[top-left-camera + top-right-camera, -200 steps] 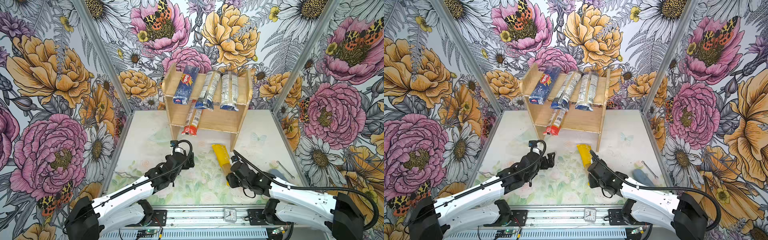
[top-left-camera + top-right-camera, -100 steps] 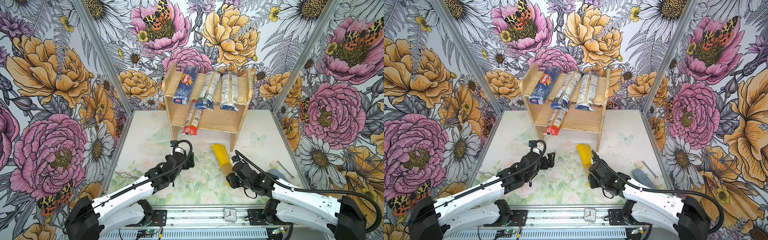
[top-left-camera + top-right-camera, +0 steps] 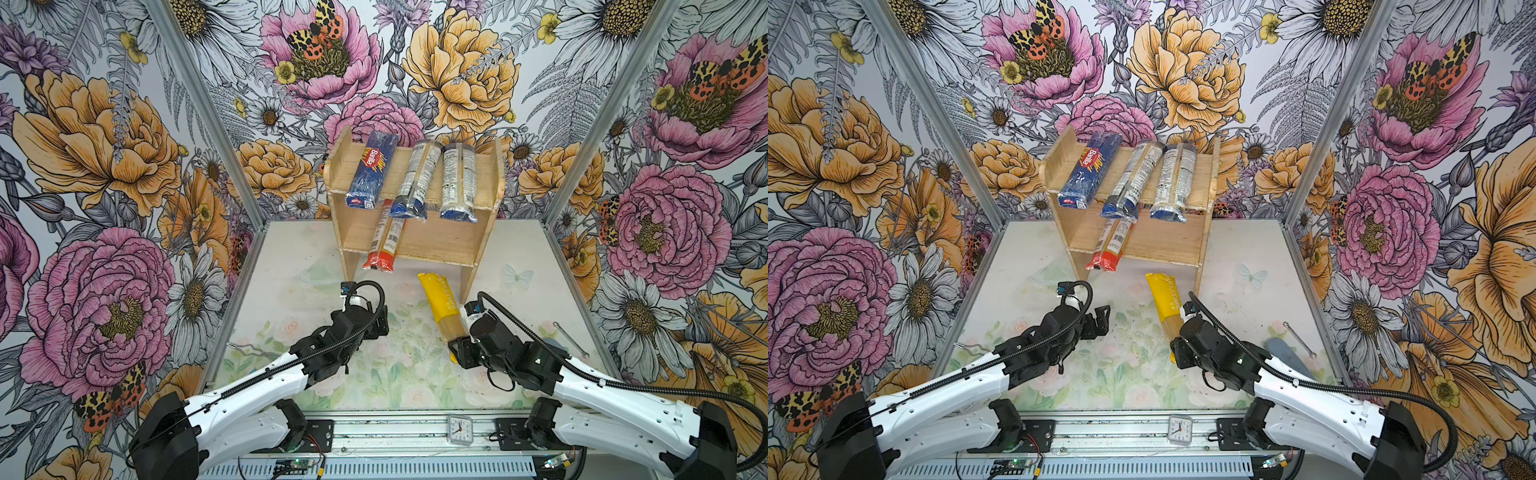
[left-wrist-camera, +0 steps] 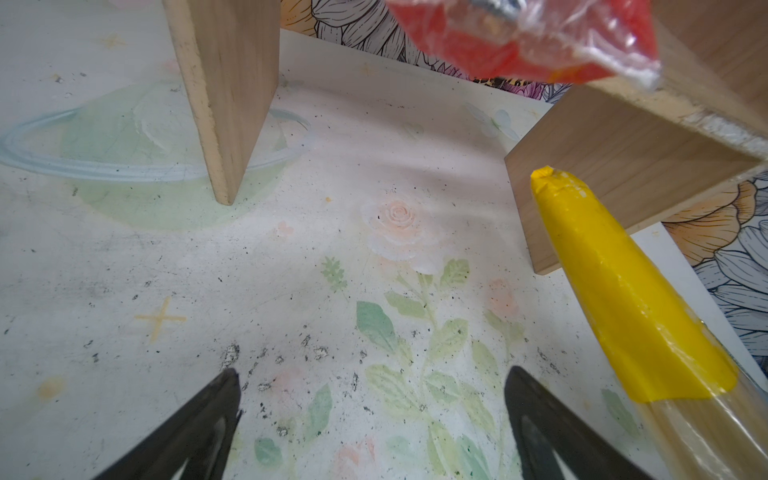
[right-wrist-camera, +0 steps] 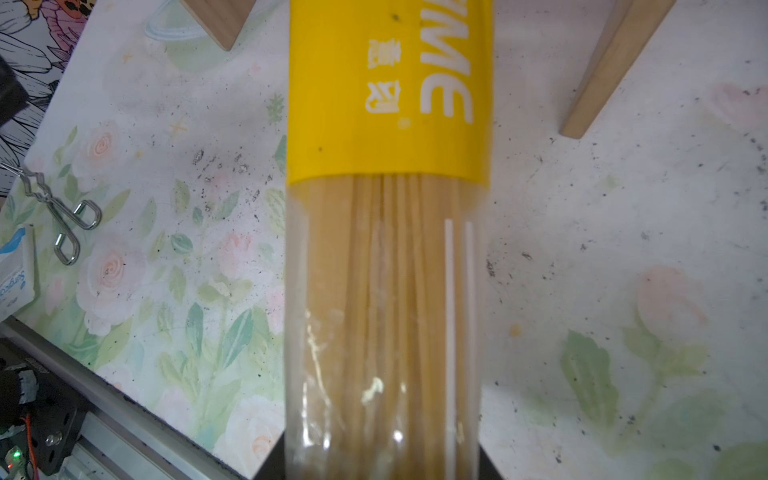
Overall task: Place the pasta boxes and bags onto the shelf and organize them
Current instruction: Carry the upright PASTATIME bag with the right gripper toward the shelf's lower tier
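Nudged forward since a second ago, the yellow pack is now seen with its far end closer to the shelf, carried there by the right gripper. No change is noted on the left arm.

In both top views a pale floral table is boxed in by flowered walls on three sides. The shelf is set at the back middle. On its upper tier the Barilla pack, the slanted clear pack and the right-hand clear pack are laid. The red-ended pack is laid below, overhanging the front edge. The left gripper is held over open table, jaws wide apart, nothing between them. A grey-blue pad and a wire tool are spotted beside the right arm, and a small clock on the front rail.

Over to the left wrist: the fingers are spread above bare table. An open gap is framed by the left leg and right leg, with the yellow pack just before the latter.

From the right wrist, the yellow pack is seen clamped at its clear stretch. Free table is left on both sides, and a metal clip and white packet are parked at the edge.
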`<state>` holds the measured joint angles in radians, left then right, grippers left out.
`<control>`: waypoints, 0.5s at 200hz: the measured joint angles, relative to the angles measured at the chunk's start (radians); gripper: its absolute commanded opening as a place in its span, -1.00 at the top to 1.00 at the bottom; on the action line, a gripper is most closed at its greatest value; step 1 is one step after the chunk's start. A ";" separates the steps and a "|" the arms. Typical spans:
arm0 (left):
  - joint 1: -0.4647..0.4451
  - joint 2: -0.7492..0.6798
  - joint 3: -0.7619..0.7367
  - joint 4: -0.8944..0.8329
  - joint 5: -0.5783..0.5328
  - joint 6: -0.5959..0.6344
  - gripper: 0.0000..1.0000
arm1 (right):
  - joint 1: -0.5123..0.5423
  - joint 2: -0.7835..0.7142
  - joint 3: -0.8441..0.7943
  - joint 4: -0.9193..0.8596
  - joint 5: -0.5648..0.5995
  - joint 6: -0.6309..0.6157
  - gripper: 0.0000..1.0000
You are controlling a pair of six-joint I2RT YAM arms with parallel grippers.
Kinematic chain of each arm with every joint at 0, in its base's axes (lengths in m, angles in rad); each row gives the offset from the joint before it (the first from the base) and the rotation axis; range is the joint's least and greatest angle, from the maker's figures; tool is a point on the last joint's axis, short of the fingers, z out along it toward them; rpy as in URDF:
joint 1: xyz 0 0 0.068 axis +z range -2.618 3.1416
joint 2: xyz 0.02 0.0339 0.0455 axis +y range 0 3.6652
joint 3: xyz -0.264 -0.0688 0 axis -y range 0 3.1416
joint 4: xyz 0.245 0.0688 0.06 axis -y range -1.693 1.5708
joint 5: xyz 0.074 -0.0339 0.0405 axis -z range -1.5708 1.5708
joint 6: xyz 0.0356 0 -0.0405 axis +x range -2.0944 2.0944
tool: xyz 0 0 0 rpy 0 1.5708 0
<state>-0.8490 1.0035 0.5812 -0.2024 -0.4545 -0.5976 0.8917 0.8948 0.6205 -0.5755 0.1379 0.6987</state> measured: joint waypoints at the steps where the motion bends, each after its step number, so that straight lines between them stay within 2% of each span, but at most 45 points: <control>1: 0.000 0.000 0.000 0.000 0.000 0.000 -0.98 | 0.000 0.000 0.000 0.000 0.000 0.000 1.00; 100: 0.000 0.000 0.000 0.005 0.002 0.000 -0.98 | 0.006 -0.037 0.018 -0.002 -0.048 -0.001 1.00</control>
<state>-0.8490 1.0035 0.5808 -0.1970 -0.4526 -0.5972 0.8974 0.8581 0.6384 -0.5770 0.0895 0.6979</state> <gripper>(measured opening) 0.987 0.424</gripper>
